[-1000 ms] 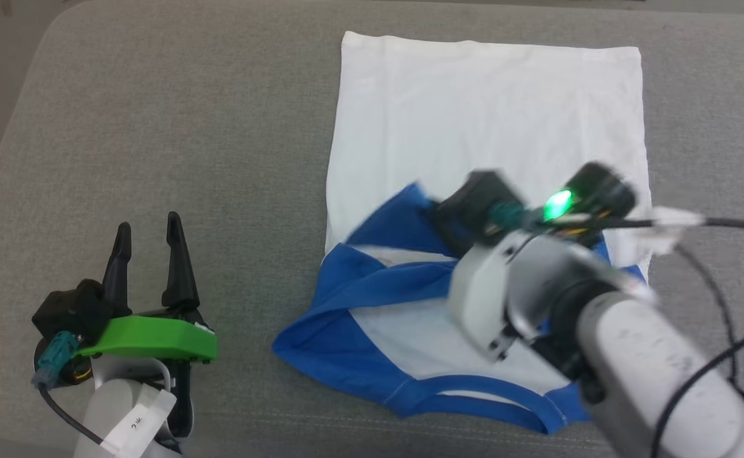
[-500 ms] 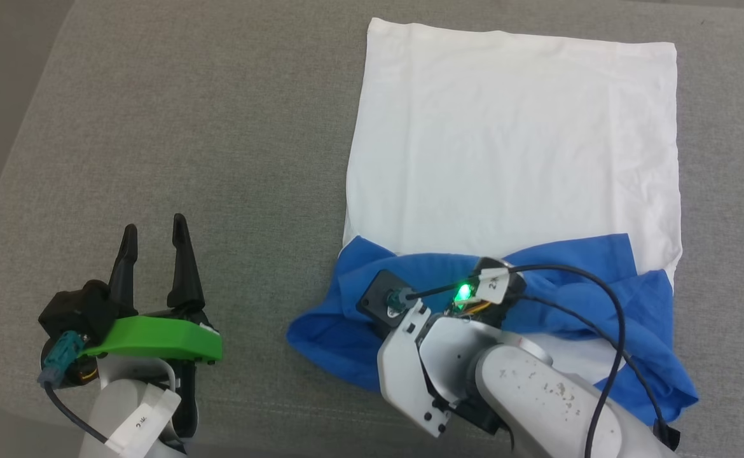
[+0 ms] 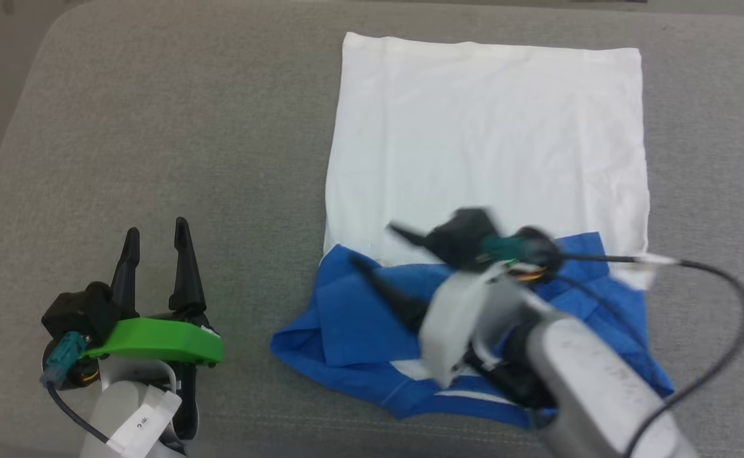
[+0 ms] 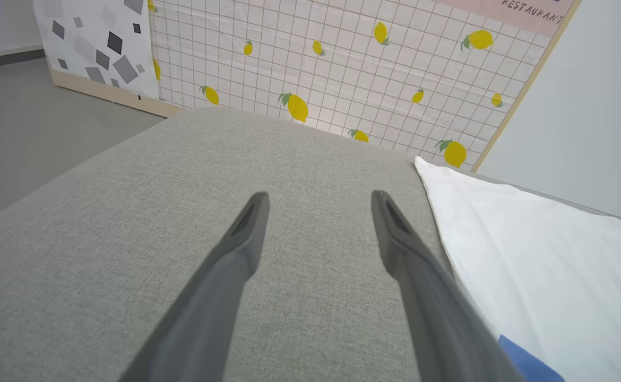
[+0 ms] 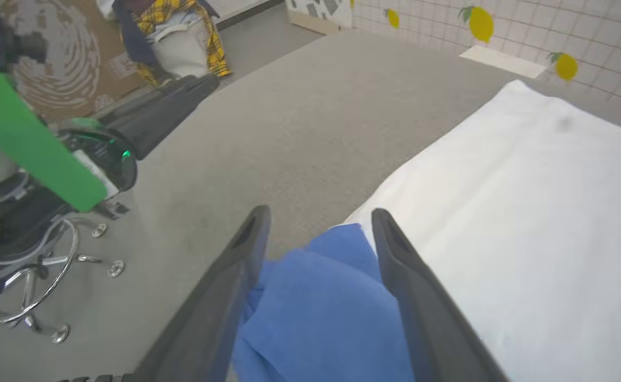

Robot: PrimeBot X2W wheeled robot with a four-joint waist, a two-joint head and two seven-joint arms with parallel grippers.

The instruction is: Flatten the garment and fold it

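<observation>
1. Where the grey cushion (image 3: 156, 127) carries everything, its fabric top runs from a rounded far left corner down to the near edge.
2. The garment (image 3: 486, 140) lies on the right half of the cushion. Its white body is spread flat with the straight hem toward the far edge. The blue sleeves and neckband are bunched in folds by the near edge.
3. The right pincer (image 3: 372, 243) hangs over the left end of that blue heap, blurred in the head view. Its fingers are spread apart and clamp nothing. In the right wrist view a blue fold (image 5: 321, 307) lies loose between them.
4. The left pincer (image 3: 156, 227) sits toward the near left corner, well apart from the garment. It is released, with bare cushion between its fingers (image 4: 236, 249).
</observation>
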